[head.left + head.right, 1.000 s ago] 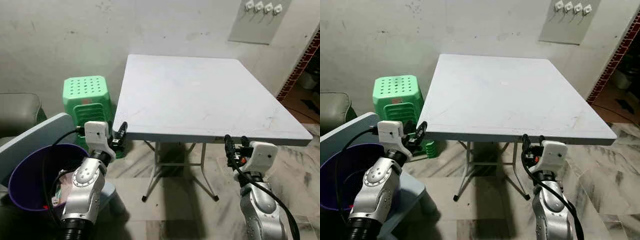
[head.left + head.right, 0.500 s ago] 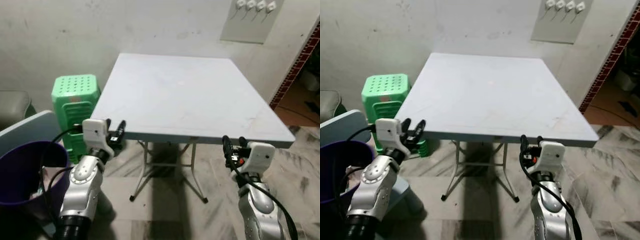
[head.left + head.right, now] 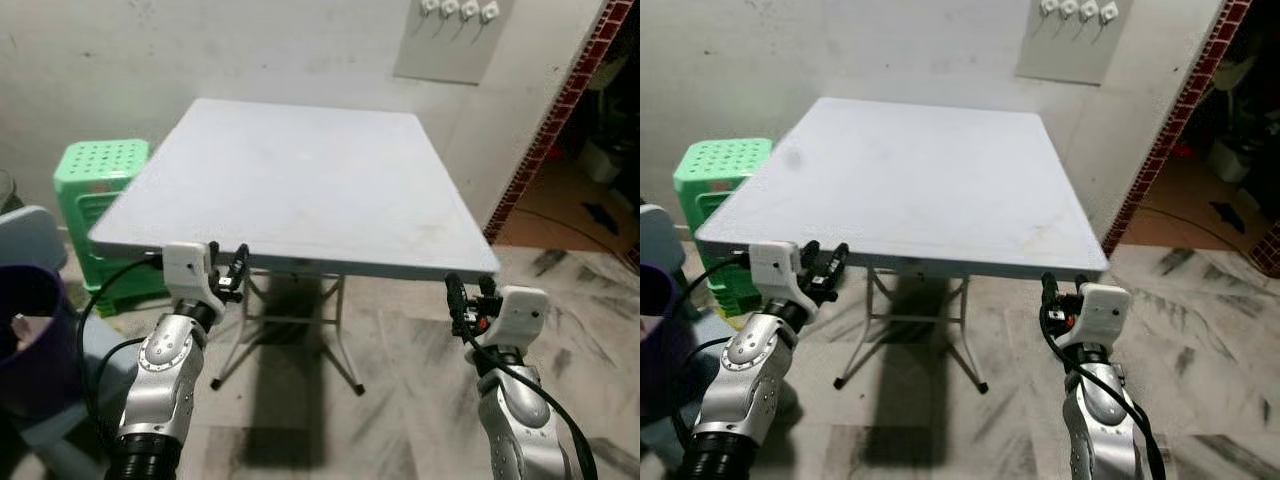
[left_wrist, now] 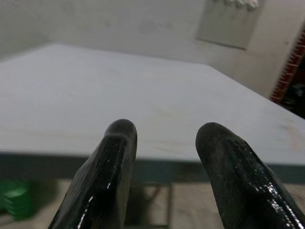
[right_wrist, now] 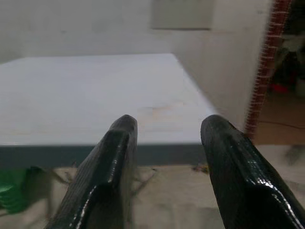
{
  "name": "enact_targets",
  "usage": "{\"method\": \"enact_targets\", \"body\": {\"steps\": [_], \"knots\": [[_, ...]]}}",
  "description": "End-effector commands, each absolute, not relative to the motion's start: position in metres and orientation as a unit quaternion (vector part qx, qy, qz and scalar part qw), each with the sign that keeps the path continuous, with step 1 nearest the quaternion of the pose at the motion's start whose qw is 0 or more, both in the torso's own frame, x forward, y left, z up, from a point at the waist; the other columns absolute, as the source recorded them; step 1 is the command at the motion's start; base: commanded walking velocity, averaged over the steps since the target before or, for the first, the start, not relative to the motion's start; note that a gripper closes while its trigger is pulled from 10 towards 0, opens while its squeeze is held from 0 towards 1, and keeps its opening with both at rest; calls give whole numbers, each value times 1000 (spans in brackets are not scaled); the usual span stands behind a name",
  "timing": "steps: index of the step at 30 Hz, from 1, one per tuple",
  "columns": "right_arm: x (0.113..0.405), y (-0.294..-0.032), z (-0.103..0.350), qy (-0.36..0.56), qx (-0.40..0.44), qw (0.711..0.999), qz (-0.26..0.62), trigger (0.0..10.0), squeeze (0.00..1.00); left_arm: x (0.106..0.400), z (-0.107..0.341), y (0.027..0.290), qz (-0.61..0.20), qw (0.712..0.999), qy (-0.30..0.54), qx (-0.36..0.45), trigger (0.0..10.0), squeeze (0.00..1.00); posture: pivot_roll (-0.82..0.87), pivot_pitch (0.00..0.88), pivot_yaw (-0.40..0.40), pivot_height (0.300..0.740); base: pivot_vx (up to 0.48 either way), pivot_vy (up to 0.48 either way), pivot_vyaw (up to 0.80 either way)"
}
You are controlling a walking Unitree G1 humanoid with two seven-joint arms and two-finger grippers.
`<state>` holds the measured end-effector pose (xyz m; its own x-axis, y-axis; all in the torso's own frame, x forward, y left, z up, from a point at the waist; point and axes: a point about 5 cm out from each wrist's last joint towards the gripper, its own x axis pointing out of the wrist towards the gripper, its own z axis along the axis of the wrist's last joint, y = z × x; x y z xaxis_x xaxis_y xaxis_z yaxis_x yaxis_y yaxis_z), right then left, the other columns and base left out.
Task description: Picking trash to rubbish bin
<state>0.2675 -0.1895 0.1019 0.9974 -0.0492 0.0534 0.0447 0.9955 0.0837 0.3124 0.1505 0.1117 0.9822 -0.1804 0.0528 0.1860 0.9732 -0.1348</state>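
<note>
the rubbish bin (image 3: 30, 330) is the dark purple tub at the far left, up on the seat of a light blue chair, with some pale trash (image 3: 22, 328) just showing inside it. it sits on the robot's left side, so the left arm is much nearer to it than the right arm. next to it, a bit further back, stands a green stool (image 3: 95, 215). then comes the left pincer (image 3: 226, 268), held up just above the near edge of the surface (image 3: 300, 180). its two black fingers (image 4: 102, 176) are apart with a clear gap between them, and they hold nothing. the surface top looks bare; i see no trash on it to pick up. further right is the right pincer (image 3: 470, 297), held up near the surface's right corner. its fingers (image 5: 109, 171) are also spread apart and hold nothing.

i think the next move has to turn to the left, because the bin lies off that way and both pincers point ahead at the surface.

the head views show the bin and the stool and both arms. the wrist views look along the fingers across the flat top, and the right one also shows a brick doorway (image 5: 271, 57).
</note>
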Motion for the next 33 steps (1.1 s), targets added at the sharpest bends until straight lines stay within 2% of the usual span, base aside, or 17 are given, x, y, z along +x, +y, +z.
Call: {"method": "enact_targets", "body": {"steps": [1, 11, 20, 22, 24, 33], "knots": [[269, -192, 105, -31, 39, 998, -32, 10000, 0, 315, 116, 148, -89, 994, -24, -62, 10000, 0, -62, 0, -61, 740, 0, 0, 0], [268, -198, 97, 12, 40, 996, -77, 10000, 0, 313, 108, 147, -75, 995, -6, -58, 10000, 0, -75, 0, -55, 740, 0, 0, 0], [266, -198, 96, 18, 38, 996, -83, 10000, 0, 313, 104, 147, -79, 994, 11, -72, 10000, 0, -86, 0, -48, 740, 0, 0, 0], [265, -198, 96, 17, 34, 996, -84, 10000, 0, 314, 104, 147, -78, 994, 14, -72, 10000, 0, -87, 0, -47, 740, 0, 441, 0], [264, -198, 96, 17, 33, 996, -85, 10000, 0, 314, 103, 147, -76, 995, 17, -67, 10000, 0, -87, 0, -47, 740, 0, 461, 0], [262, -200, 90, 23, 23, 995, -90, 10000, 0, 315, 94, 143, -80, 996, 39, -22, 10000, 0, -92, 0, -45, 740, 0, 0, 0]]}}
